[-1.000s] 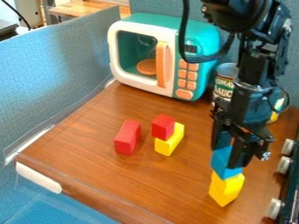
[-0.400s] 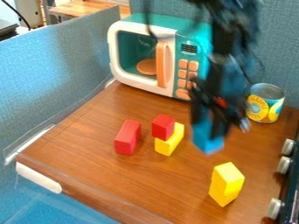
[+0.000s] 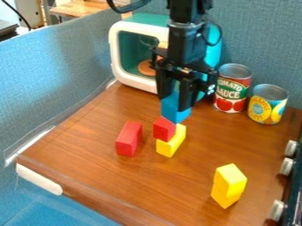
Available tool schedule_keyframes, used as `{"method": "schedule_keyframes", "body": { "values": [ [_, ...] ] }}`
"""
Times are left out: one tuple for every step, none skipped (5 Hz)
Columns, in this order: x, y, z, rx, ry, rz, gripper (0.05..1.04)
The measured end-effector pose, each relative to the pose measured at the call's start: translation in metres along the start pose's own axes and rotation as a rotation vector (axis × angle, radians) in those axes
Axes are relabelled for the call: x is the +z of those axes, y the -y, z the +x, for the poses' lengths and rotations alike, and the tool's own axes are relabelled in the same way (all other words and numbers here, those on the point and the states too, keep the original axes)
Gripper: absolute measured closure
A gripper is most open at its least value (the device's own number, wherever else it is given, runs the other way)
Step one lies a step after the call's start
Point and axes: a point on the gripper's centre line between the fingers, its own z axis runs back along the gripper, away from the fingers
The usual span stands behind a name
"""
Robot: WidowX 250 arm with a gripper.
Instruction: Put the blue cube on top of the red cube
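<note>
My claw (image 3: 173, 101) is clamped on the blue cube (image 3: 173, 112), near the red cube (image 3: 164, 129) atop a yellow block (image 3: 170, 146).

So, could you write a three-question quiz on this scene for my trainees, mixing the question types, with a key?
1. True or false: the gripper holds the blue cube.
2. Fill in the colour: the red cube rests on a ____ block.
3. How many cans stand to the right of the microwave in the picture?

Key: 1 true; 2 yellow; 3 two.
</note>
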Motion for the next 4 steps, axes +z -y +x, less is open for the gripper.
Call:
{"method": "schedule_keyframes", "body": {
  "values": [
    [-0.021, -0.020, 0.007, 0.061, -0.076, -0.010, 0.555],
    [-0.033, -0.031, 0.017, 0.083, -0.106, -0.016, 0.555],
    [-0.043, -0.035, 0.028, 0.101, -0.129, -0.023, 0.555],
    [-0.046, -0.036, 0.029, 0.101, -0.139, -0.024, 0.555]
  ]
}}
